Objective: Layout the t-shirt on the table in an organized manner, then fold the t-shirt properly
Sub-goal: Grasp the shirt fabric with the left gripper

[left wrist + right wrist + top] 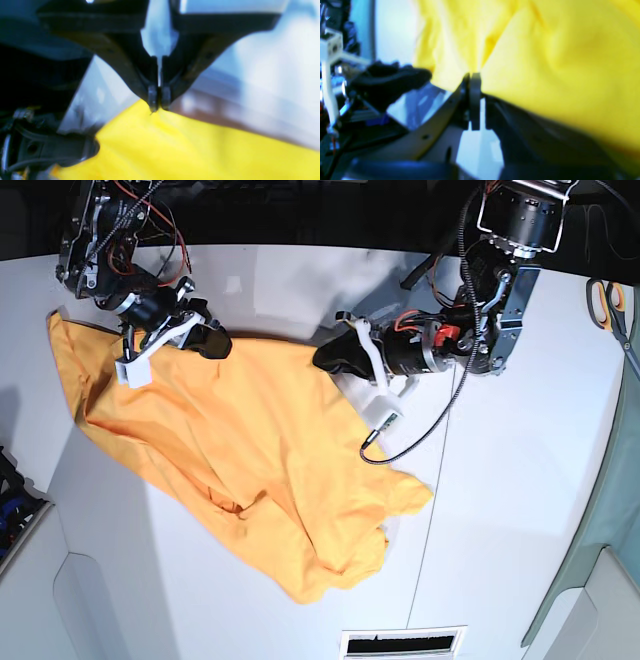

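On the matte white table (pixel 500 510), soft rumpled t-shirt (pixel 250 470); both grippers pinch its top edge.

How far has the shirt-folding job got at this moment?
Early stage. Done so far: both grippers have taken hold, the left gripper and right gripper each shut on the top edge of the plain orange-yellow cotton t-shirt. In hand: spreading it out, since it lies rumpled and skewed across the flat white table. Left: flattening it squarely, then every fold; none shows yet.
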